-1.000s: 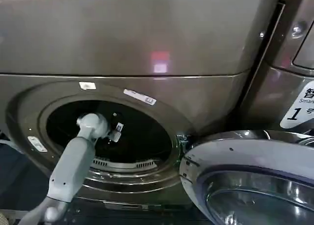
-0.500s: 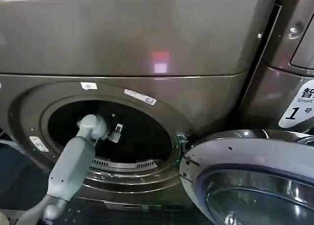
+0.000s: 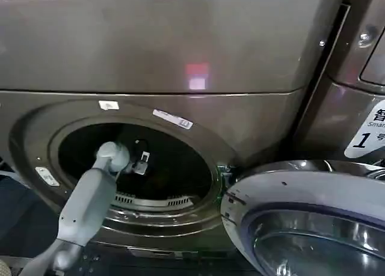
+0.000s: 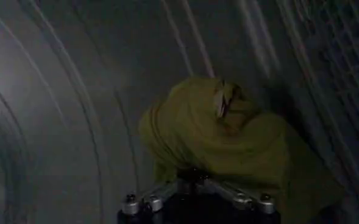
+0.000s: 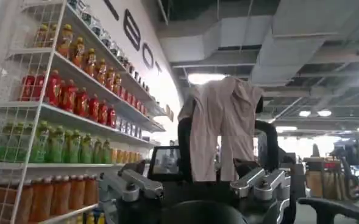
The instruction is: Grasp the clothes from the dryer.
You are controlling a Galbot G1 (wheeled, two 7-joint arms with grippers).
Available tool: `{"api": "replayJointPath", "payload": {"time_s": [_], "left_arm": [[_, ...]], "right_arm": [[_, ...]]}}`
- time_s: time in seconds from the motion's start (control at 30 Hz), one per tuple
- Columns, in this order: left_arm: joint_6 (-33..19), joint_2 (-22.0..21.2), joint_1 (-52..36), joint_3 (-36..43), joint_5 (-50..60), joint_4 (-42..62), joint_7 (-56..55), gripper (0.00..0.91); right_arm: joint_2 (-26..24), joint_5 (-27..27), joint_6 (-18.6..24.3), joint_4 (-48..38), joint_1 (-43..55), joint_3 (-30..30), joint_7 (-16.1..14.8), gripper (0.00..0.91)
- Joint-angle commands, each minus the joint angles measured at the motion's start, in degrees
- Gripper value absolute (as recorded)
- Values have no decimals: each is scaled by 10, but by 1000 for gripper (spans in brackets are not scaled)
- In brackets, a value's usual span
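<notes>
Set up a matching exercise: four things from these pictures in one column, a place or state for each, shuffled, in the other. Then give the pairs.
Things:
1. clothes
2. left gripper
3. door
4. right gripper

Places or states:
A. swung open, beside the porthole of the dryer
B. a yellow-green heap on the drum wall
C. away from the machine, fingers open, pointing at a chair with trousers draped over it
D. inside the drum, fingers spread right at the heap

Pairs: 1-B, 2-D, 3-A, 4-C
</notes>
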Motion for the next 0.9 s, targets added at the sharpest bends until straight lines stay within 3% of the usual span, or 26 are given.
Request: {"api": "replayJointPath", "payload": {"time_s": [0.03, 0.27, 0.6, 0.7, 0.8, 0.9], "left_arm": [[123, -54, -28, -21, -110, 2, -329, 0], [249, -93, -6, -37, -189, -49, -514, 0], [291, -148, 10, -56, -336, -92, -733, 0], [302, -164, 22, -62, -396, -112, -760, 0], [320, -167, 22, -65, -468, -116, -789, 0], [316, -168, 25, -71, -474, -116, -798, 0]], "right_arm": [[4, 2, -7, 12, 2, -3, -4, 907], [9, -2, -9, 19, 7, -15, -10, 907], [10, -2, 0, 24, 10, -20, -11, 907], [11, -5, -19, 32, 9, -18, -6, 907], [14, -5, 14, 30, 5, -23, -12, 907], [14, -6, 15, 28, 7, -21, -11, 907]]}}
